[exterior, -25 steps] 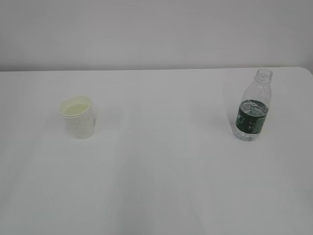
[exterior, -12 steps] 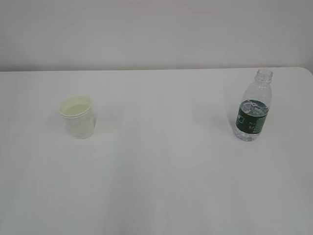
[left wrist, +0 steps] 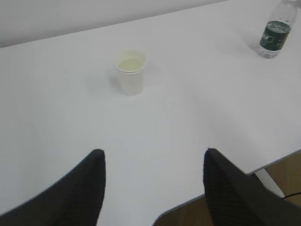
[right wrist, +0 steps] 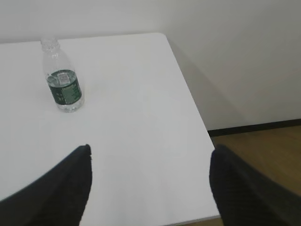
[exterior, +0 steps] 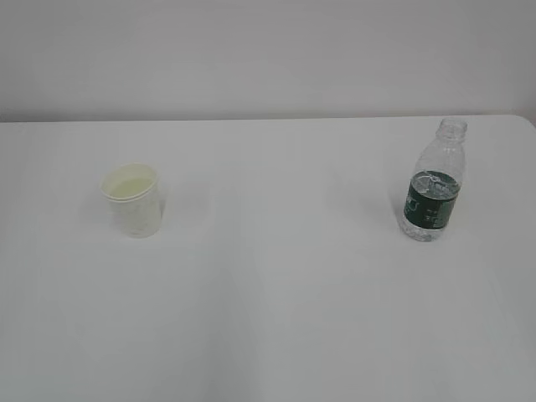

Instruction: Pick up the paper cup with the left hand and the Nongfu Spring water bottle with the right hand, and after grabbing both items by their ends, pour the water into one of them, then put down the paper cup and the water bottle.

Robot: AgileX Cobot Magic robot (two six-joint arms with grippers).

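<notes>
The white paper cup (exterior: 132, 200) stands upright on the left of the table, cream inside; it also shows in the left wrist view as the paper cup (left wrist: 130, 72), well ahead of my left gripper (left wrist: 154, 151), which is open and empty over the table's near edge. The clear Nongfu Spring water bottle (exterior: 435, 182) with its dark green label stands upright and uncapped at the right, water low inside it. In the right wrist view the bottle (right wrist: 62, 79) stands far ahead and to the left of my right gripper (right wrist: 150, 148), open and empty. Neither arm shows in the exterior view.
The white table (exterior: 276, 285) ends at a right edge (right wrist: 197, 110) close beside the bottle, with wooden floor (right wrist: 263, 150) and a wall beyond. The table's near edge (left wrist: 225, 181) lies under the left gripper.
</notes>
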